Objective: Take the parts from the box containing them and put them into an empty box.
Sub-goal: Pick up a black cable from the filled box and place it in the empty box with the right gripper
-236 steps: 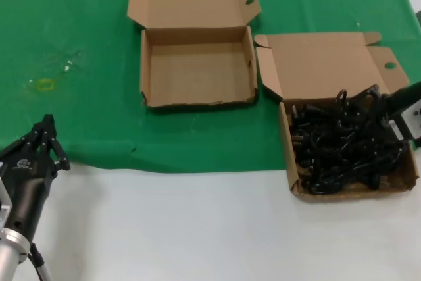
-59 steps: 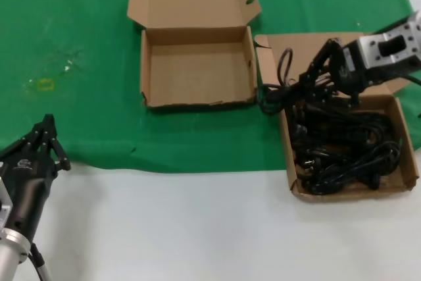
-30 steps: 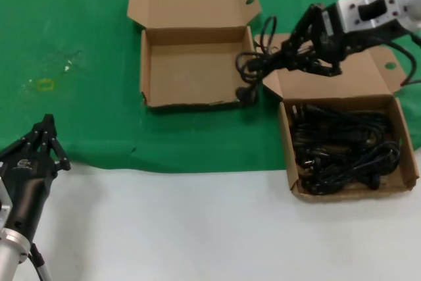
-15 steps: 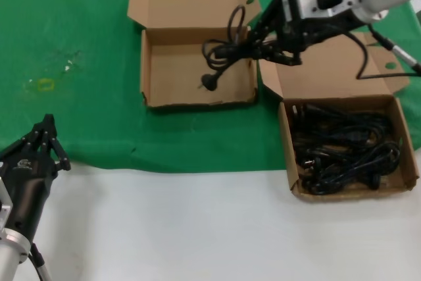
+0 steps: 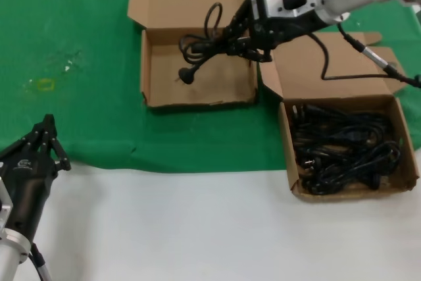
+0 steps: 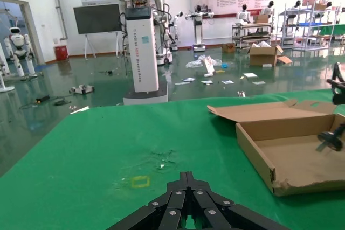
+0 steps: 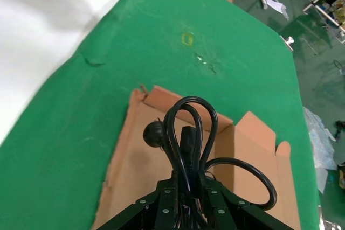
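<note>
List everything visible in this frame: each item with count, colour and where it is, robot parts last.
Held cord: one, black, looped, hanging from the right pincer over the empty box, plug end dangling inside it.
Cords in box: a tangled pile, black, count cannot be told, filling the full box.
Empty box: one, brown cardboard, lid open, on the green cloth at centre.
Full box: one, brown cardboard, broad lid open, on the right, straddling the cloth edge.
Green cloth: one, covering the far part of the table.
White table: one, bare near strip.
Yellow mark: one, on the cloth at left.
Right pincer: shut on the held cord, above the empty box.
Left pincer: shut, parked at near left.
</note>
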Robot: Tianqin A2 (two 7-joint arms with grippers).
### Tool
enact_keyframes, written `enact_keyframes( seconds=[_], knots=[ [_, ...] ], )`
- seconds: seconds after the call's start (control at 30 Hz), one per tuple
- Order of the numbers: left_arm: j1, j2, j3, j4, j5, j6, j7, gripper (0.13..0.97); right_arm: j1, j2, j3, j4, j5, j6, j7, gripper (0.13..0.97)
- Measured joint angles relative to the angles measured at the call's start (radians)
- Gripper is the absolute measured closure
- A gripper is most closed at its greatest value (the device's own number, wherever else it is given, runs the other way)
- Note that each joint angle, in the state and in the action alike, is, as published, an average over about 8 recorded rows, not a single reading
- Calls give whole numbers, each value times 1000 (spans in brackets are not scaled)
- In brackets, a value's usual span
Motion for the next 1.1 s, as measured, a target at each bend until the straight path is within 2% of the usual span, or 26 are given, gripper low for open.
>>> enact_keyframes(
  seconds=[0.17, 0.4, 0.8, 1.1],
  knots=[
    [0, 0, 0, 0, 0, 0, 0, 953, 43, -60, 25, -150, 17, 59, -88, 886],
    [0, 0, 0, 0, 0, 0, 0, 953, 59, -103, 48, -235, 27, 127, -141, 886],
    [0, 0, 0, 0, 0, 0, 0, 953, 28, -133, 66, -255, 50, 223, -182, 887],
    [0, 0, 0, 0, 0, 0, 0, 953, -11, -137, -17, -223, 140, 250, -189, 887]
  ],
)
